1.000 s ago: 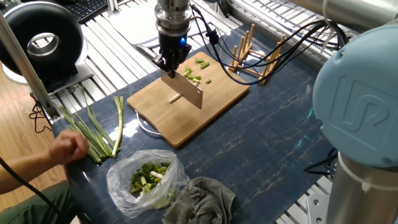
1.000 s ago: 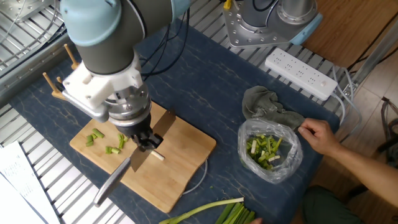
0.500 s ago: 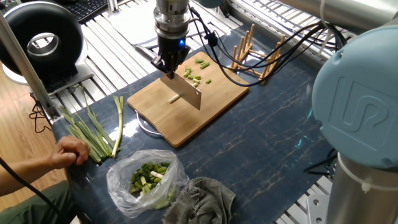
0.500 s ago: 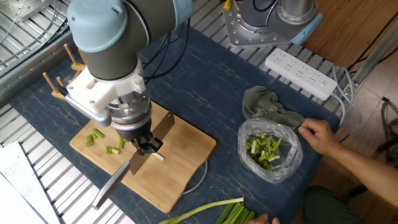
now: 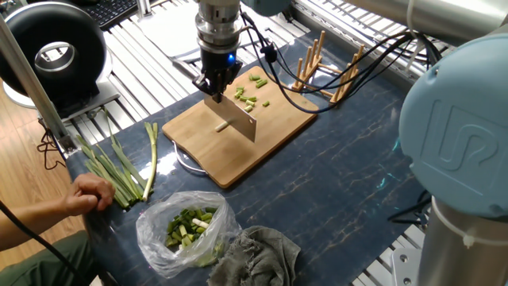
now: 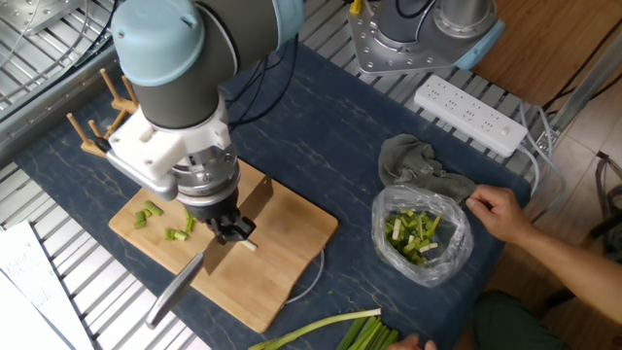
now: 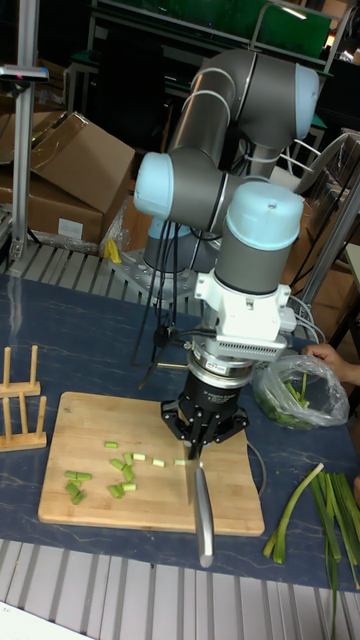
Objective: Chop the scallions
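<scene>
Dark blue table (image 5: 341, 183), cardboard boxes behind. Wooden cutting board (image 5: 274, 127) carries the scallions (image 5: 252, 90): short pale-green bits. Claw (image 5: 215, 89) clamped on knife (image 5: 240, 119).

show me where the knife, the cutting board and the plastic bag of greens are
knife (image 5: 240, 121), one fixed view, flat of the blade.
cutting board (image 5: 274, 135), one fixed view, bare wood right of the blade.
plastic bag (image 6: 424, 236), the other fixed view, middle of the bag.

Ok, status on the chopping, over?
End effector shut on knife, blade over board. Scallions partly cut, whole stalks left beside the board. Nothing blocking.
</scene>
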`<state>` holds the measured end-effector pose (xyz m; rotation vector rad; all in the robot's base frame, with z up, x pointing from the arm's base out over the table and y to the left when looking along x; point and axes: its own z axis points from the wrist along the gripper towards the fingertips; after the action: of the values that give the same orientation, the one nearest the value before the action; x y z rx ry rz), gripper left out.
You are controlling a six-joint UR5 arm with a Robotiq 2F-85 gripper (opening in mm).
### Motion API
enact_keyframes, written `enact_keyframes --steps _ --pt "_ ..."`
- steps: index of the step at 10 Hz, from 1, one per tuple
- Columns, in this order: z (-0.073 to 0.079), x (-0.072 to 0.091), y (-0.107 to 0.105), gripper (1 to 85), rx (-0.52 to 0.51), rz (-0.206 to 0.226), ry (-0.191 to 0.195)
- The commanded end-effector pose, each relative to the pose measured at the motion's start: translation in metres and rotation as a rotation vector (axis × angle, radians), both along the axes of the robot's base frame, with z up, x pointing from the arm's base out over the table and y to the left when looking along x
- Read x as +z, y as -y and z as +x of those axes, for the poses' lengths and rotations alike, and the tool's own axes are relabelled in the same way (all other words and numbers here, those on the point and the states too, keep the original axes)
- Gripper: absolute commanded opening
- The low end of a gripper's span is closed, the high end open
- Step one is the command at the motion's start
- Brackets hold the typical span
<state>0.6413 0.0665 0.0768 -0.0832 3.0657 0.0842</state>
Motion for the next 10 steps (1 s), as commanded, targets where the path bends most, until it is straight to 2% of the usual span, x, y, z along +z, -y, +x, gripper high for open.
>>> enact_keyframes --steps 1,4,7,8,9,10 --pt "0.000 -0.004 -0.002 1.7 -0.006 0.004 0.010" --pt "0.005 -0.011 -0.003 1.7 -0.007 0.004 0.030" --pt "0.021 -0.021 0.003 1.7 -0.002 -0.009 0.076" --pt "0.023 -0.012 0.011 1.7 0.017 -0.015 0.067" --pt "0.021 0.004 0.026 1.7 0.073 -0.050 0.059" --pt "0.012 0.024 0.041 1.7 0.127 -0.071 0.023"
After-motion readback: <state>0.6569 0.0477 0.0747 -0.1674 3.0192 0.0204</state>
